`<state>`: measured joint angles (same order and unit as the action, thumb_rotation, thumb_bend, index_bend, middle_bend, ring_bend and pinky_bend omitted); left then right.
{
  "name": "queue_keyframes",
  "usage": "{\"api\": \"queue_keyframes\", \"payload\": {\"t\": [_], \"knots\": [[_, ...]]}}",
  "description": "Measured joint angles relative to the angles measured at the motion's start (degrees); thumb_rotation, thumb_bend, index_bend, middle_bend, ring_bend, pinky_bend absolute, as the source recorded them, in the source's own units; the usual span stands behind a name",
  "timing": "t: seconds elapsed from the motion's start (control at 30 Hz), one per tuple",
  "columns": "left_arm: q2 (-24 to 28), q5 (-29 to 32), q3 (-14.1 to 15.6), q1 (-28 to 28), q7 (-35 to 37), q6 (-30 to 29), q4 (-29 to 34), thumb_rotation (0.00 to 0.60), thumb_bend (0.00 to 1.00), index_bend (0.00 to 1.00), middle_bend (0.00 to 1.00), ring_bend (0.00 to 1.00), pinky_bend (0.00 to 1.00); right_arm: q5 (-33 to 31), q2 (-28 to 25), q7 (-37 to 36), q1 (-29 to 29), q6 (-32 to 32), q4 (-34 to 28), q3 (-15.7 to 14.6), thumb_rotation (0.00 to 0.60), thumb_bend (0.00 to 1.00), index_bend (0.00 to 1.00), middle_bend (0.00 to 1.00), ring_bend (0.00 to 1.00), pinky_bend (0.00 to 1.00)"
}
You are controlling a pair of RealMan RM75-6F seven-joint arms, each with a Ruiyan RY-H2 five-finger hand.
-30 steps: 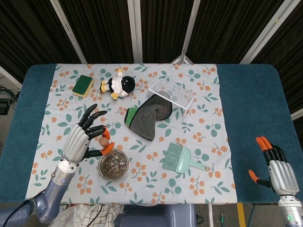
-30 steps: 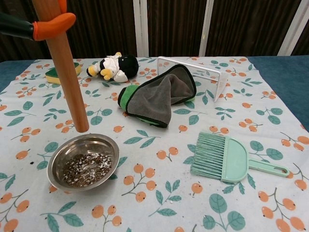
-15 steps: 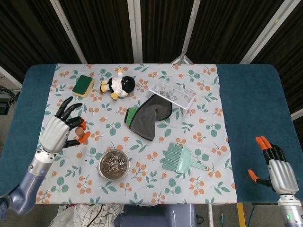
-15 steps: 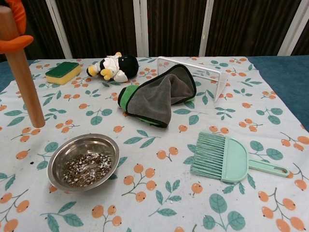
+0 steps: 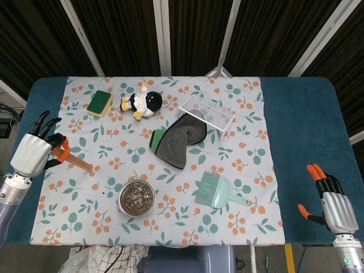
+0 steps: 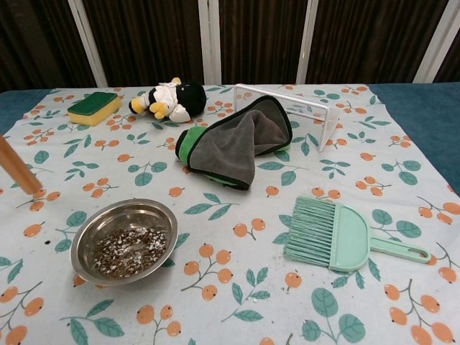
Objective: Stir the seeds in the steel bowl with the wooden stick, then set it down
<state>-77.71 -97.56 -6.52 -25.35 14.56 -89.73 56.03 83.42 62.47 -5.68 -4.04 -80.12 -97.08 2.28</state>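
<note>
Both hands show only overhead: left hand [image 5: 35, 154] fingers grip the wooden stick [image 5: 77, 163], right hand [image 5: 336, 209] spread, empty.

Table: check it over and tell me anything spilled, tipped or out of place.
The clear box lies tipped on its side with the grey cloth spilling out of it. A few dark specks dot the tablecloth near the steel bowl and the brush, possibly stray seeds. Nothing else stands out.

The bowl [image 5: 136, 197] sat near the tablecloth's [image 5: 250, 142] front edge, seeds [image 6: 129, 251] in it; the brush [image 5: 219, 191] lay to its right; the cloth [image 5: 177, 142] lay mid-table; sponge [image 5: 100, 103] and doll [image 5: 142, 103] lay along the back edge.
</note>
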Motion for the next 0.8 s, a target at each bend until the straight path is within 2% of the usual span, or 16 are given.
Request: {"api": "queue_keyframes", "payload": {"t": [0.33,0.8], "knots": [[0.17,2.38,-0.58,-0.19,1.37,0.99,-1.28,0.600,0.79,0.63,0.71,0.19,0.00,-0.11,-0.11,0.27,-0.02,-0.01,-0.33,0.07,0.600,0.32,0.00,0.00,0.00,0.00],[0.93,2.48,0.21,-1.36,-3.65,3.24,0.48,0.600,0.79,0.63,0.71,0.19,0.00,0.03,-0.24,-0.19,-0.07,0.07,-0.30,0.06,0.600,0.32,0.00,0.00,0.00,0.00]]}}
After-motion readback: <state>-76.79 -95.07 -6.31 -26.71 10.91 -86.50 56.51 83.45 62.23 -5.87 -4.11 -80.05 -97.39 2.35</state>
